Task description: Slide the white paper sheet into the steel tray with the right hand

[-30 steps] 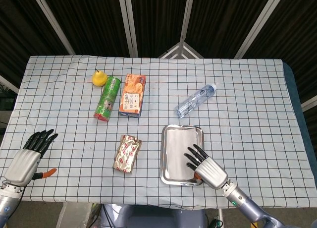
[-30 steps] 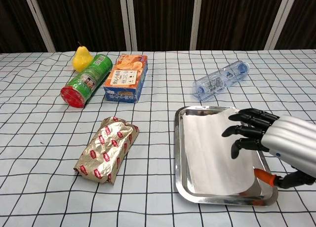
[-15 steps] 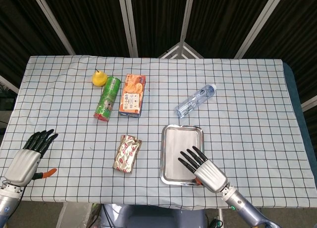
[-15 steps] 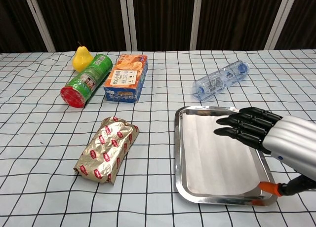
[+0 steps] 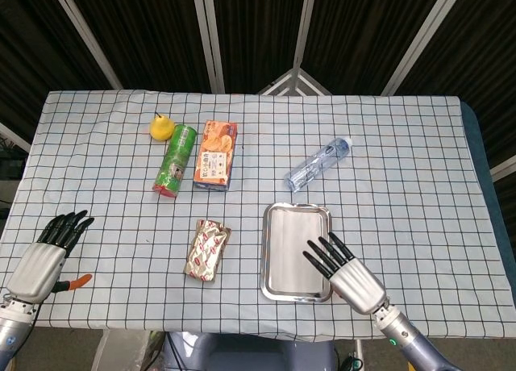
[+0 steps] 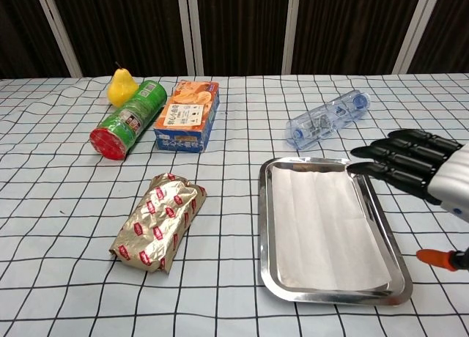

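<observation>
White paper sheet (image 6: 326, 231) lies flat inside the steel tray (image 6: 264, 227), a shallow rectangular pan with rounded corners and a mirror-bright raised rim; the sheet is matte, faintly creased across its width, and covers nearly the whole tray floor with a thin steel margin showing round it. Right hand (image 6: 418, 165), silver shell with black fingers (image 6: 392, 150), is spread and empty, held above the tray's right rim and touching neither tray nor paper; an orange-tipped thumb shows lower right in the chest view. Left hand (image 5: 44, 254) sits at the near left corner of the surface, fingers apart, holding nothing. Left of the tray, a crinkled gold foil packet (image 6: 157, 220) with red labels, well apart from the rim. Beyond the tray, a clear ribbed plastic bottle (image 6: 326, 119) lies on its side, near the far right corner but not touching. Further left: orange cardboard box (image 6: 187, 115), green cylindrical can (image 6: 128, 119) lying down beside it, yellow pear (image 6: 121, 88) just behind the can. Open cloth to the right of the tray and along the near edge. Surface (image 5: 403, 185) wears a white cloth with a black grid, lightly wrinkled; dark panelled wall with pale struts behind
</observation>
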Available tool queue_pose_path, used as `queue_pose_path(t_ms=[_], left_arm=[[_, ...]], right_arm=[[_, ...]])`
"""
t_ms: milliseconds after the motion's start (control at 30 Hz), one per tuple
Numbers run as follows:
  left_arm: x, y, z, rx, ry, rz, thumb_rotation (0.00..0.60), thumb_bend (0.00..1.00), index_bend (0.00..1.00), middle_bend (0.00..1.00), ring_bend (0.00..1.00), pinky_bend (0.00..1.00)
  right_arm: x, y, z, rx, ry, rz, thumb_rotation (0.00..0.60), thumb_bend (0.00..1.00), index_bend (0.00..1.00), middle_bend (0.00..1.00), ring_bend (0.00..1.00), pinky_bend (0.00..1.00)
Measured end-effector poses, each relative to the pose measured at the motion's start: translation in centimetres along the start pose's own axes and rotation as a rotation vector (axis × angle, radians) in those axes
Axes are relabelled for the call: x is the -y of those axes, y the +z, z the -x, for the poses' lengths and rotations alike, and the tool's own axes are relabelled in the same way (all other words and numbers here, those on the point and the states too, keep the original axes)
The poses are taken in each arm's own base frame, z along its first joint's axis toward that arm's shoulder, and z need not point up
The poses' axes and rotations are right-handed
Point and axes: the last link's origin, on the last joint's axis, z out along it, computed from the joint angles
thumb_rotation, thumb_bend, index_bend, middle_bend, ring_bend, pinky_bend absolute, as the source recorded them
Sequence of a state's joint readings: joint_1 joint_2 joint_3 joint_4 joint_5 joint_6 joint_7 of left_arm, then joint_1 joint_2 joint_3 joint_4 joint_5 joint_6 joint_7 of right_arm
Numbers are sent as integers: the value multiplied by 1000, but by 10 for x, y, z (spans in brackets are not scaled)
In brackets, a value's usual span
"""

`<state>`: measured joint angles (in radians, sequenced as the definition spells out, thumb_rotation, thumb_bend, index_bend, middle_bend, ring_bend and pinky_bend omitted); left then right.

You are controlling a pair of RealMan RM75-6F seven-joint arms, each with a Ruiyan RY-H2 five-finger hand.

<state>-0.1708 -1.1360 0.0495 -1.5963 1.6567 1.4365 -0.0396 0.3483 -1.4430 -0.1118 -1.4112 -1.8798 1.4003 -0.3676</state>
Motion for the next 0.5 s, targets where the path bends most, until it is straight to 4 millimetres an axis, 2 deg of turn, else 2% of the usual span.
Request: queue_pose_path(t_ms=[167, 500], left_arm=[[0, 0, 0, -1, 0, 0, 600, 6, 0, 0, 0, 0], [-1, 0, 0, -5, 12, 3, 600, 6, 0, 0, 0, 0]], right_arm=[[-20, -20, -11, 0, -55, 60, 600, 244, 0, 0, 0, 0], [-67, -86, -30, 12, -99, 360, 600, 244, 0, 0, 0, 0]])
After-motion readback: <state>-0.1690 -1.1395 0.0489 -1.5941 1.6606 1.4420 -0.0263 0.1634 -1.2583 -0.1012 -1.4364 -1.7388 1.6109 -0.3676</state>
